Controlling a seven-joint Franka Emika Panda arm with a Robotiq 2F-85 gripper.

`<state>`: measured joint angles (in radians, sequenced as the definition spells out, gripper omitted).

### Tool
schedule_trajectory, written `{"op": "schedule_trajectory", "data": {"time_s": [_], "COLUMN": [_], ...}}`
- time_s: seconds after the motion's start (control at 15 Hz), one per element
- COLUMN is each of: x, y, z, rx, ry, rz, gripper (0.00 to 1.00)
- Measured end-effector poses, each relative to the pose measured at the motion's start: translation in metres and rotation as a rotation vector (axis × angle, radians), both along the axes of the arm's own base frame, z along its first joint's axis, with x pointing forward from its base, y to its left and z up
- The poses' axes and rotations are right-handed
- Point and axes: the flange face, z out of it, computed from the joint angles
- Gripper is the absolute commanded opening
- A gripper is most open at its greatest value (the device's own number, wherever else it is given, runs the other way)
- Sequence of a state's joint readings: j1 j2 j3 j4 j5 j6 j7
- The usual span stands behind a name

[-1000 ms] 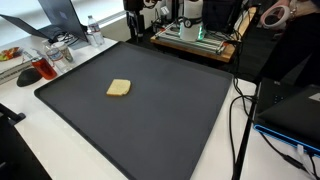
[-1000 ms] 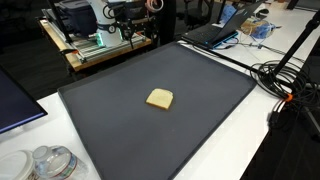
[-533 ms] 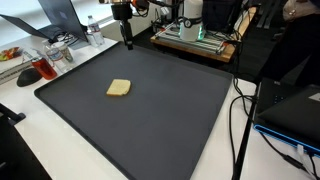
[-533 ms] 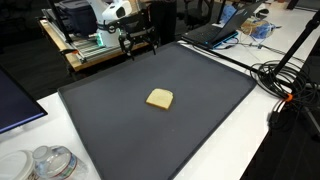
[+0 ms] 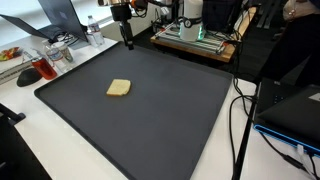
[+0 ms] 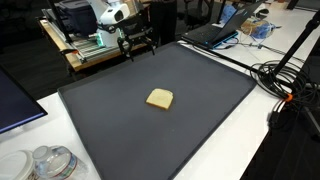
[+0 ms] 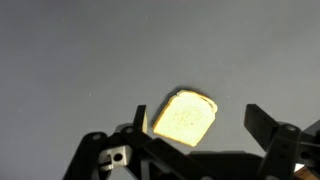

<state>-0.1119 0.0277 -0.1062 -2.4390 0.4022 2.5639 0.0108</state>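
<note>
Overhead, near the far edge of the dark grey rectangular mat (image 5: 165,115), the black two-fingered gripper (image 5: 127,42) hangs fingers-down with its jaws spread wide and nothing between them. It touches neither the mat nor anything else.

The thing nearest to it is the pale yellow, square-cut slice of bread with a rounded top (image 5: 118,88). The slice lies flat on the mat, about midway between the far and near edges and well apart from every corner, so there is bare mat all round it. It sits well short of the gripper's place.

From the wrist view the slice (image 7: 183,116) shows between the two dark fingers, which suggests the wrist is tilted toward it rather than straight down.

The mat covers most of the white bench (image 5: 28,142), which probably keeps the slice from sliding. Clear plastic bottles (image 5: 94,36) stand just off its far corner, and black cables (image 5: 240,120) trail along one side edge.
</note>
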Motion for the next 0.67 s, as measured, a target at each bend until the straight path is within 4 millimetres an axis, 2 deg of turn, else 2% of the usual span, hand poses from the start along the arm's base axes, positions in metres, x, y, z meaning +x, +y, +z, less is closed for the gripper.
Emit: {"op": "schedule_trajectory", "data": {"time_s": [0.33,0.67], "x": [0.011,0.045], "y": [-0.052,-0.094], "z": [-0.009,-0.022], "rx": [0.103,0.140], "ry": [0.023,0.064], "rz": [0.079,0.074], "gripper": [1.00,1.00]}}
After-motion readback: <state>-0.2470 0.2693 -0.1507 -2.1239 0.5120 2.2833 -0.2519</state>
